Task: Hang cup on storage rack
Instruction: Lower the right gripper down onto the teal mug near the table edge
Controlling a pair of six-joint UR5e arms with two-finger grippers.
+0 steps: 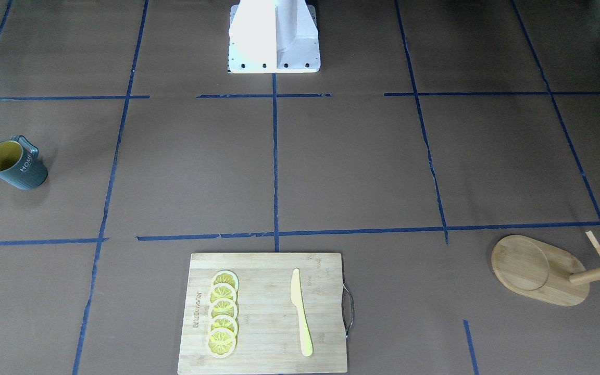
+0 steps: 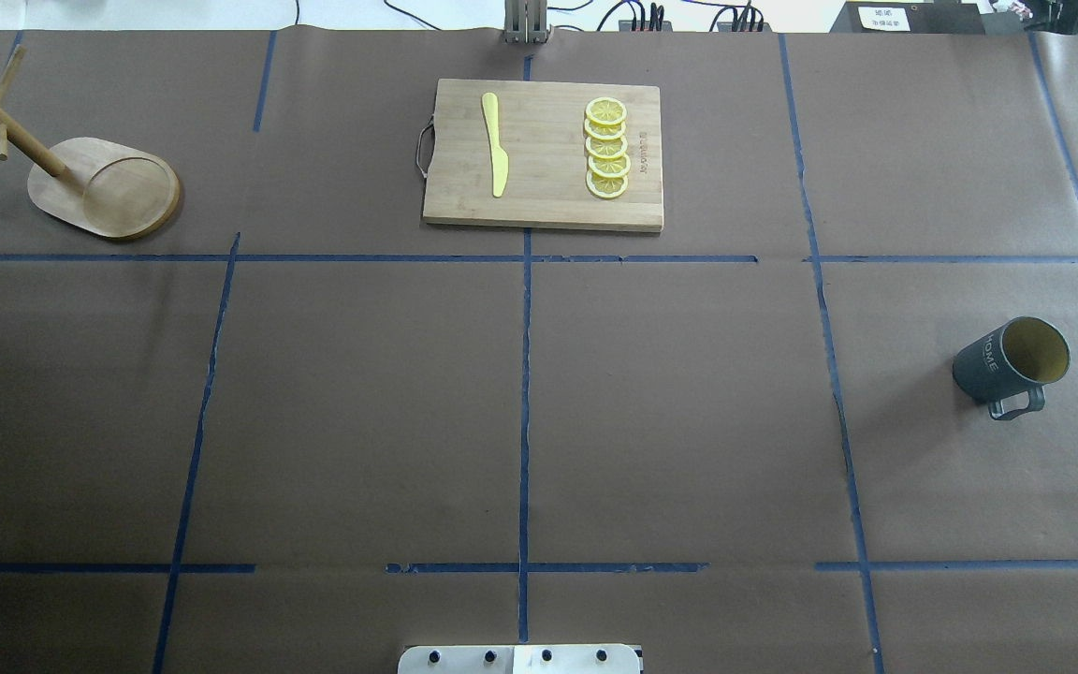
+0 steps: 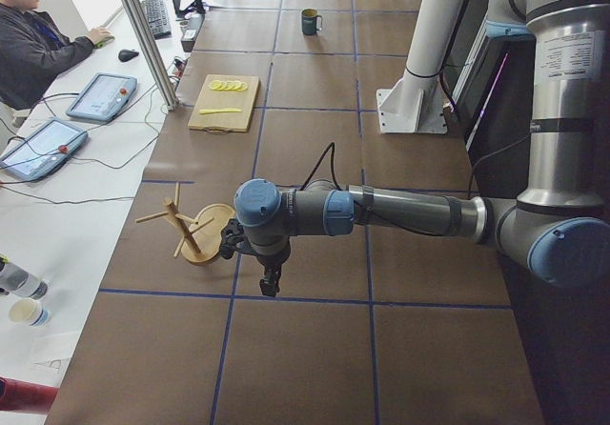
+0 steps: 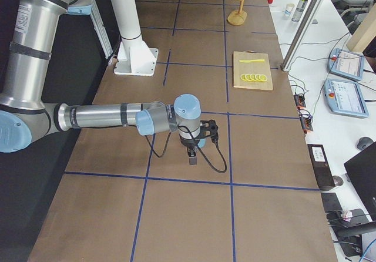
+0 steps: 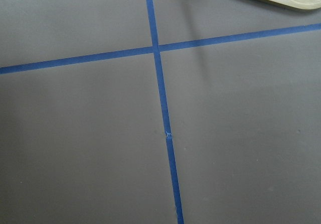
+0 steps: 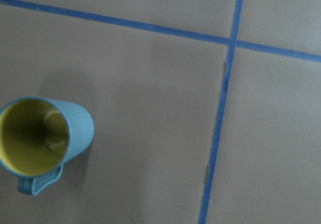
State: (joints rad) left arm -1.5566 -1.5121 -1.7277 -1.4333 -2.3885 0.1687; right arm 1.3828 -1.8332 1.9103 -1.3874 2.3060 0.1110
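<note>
Evidently unstarted: we log the teal mug (image 2: 1007, 360) standing well apart from the bare bamboo mug rack (image 2: 52, 192); left gripper (image 3: 271, 282) and right gripper (image 4: 192, 156) openness, cannot tell.

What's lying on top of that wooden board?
A row of overlapping lemon slices and a yellow knife lie on the board. Each slice hides part of the next. Anything under the board is hidden.
</note>
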